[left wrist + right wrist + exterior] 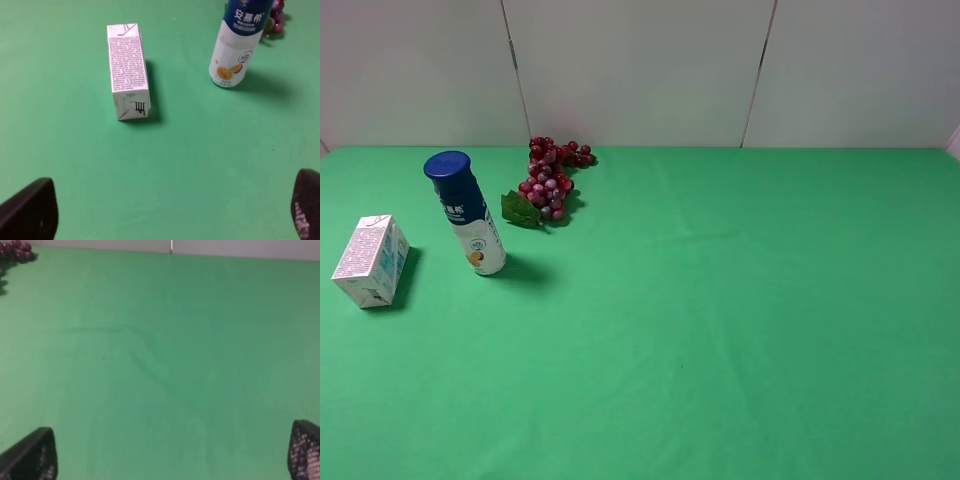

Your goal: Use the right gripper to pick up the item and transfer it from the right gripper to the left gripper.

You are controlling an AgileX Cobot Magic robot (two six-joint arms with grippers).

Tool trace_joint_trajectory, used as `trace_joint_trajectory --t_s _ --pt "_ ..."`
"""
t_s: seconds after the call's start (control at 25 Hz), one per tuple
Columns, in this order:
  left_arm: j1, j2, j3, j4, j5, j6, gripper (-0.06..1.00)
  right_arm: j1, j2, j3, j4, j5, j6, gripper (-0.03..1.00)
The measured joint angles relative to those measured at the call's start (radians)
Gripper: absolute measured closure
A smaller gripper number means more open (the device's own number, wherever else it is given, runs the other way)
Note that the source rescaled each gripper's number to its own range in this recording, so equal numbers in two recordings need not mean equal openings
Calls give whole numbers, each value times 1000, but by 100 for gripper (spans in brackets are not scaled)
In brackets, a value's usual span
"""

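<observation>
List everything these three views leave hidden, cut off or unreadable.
- Both arms: absent from the exterior high view.
- Left gripper: left wrist view shows only two fingertips at the frame's corners; the rest is cut off.
- Right gripper: likewise in the right wrist view.
- Carton: its small print is too fine to read.
- Bottle: cap cut off by the left wrist frame edge.
- Grapes: mostly cropped in both wrist views.

Three things on the table (740, 330)
One carton (370, 262), one bottle (466, 212) and one bunch of grapes (550, 178); each wrist view shows one claw, two in all, the left claw (172, 212) and the right claw (172, 452).
</observation>
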Motion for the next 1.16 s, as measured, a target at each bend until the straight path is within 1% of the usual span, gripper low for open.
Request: trace_joint_trajectory --t_s 0.12,0.4,0.52,0.64,0.72,1.16 --pt "-3 -11 0 0 -1 0 6 0 0 0 0 0 0 -3" --pt "-39 -22 0 0 -1 0 6 0 0 0 0 0 0 -3" --pt "-78 -22 0 0 -1 -1 6 0 0 0 1 0 0 -3" --pt "-142 -22 0 0 -1 -1 6 0 0 0 1 0 0 -3" --pt "-160 -22 0 0 -1 -1 6 0 0 0 1 0 0 -3" --pt "-163 -22 0 0 -1 -3 7 0 0 0 3 0 0 -3"
